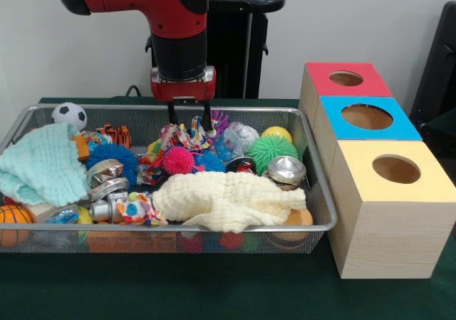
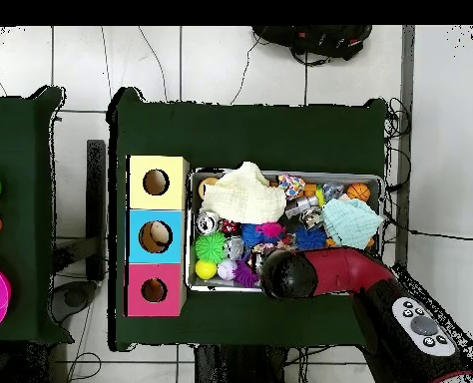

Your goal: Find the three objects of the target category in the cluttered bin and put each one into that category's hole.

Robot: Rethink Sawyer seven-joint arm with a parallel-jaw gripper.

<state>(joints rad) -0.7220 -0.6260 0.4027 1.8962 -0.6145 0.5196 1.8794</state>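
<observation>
The silver wire-mesh bin [image 1: 324, 192] is full of mixed toys and also shows in the overhead view [image 2: 370, 178]. My gripper [image 1: 190, 122] hangs over the bin's far middle, its fingers apart and reaching down on either side of a multicoloured patterned cloth [image 1: 187, 136]. I cannot tell if they touch it. In the overhead view the red arm [image 2: 320, 271] covers the gripper. Three wooden boxes with holes stand beside the bin: red top [image 1: 347, 79], blue top [image 1: 367, 117], yellow top [image 1: 395, 169].
In the bin lie a pale yellow cloth [image 1: 228, 200], a mint cloth [image 1: 43, 163], a soccer ball [image 1: 69, 113], a green spiky ball [image 1: 272, 151], a pink spiky ball [image 1: 178, 160], a blue spiky ball [image 1: 114, 155] and a metal tin [image 1: 286, 170].
</observation>
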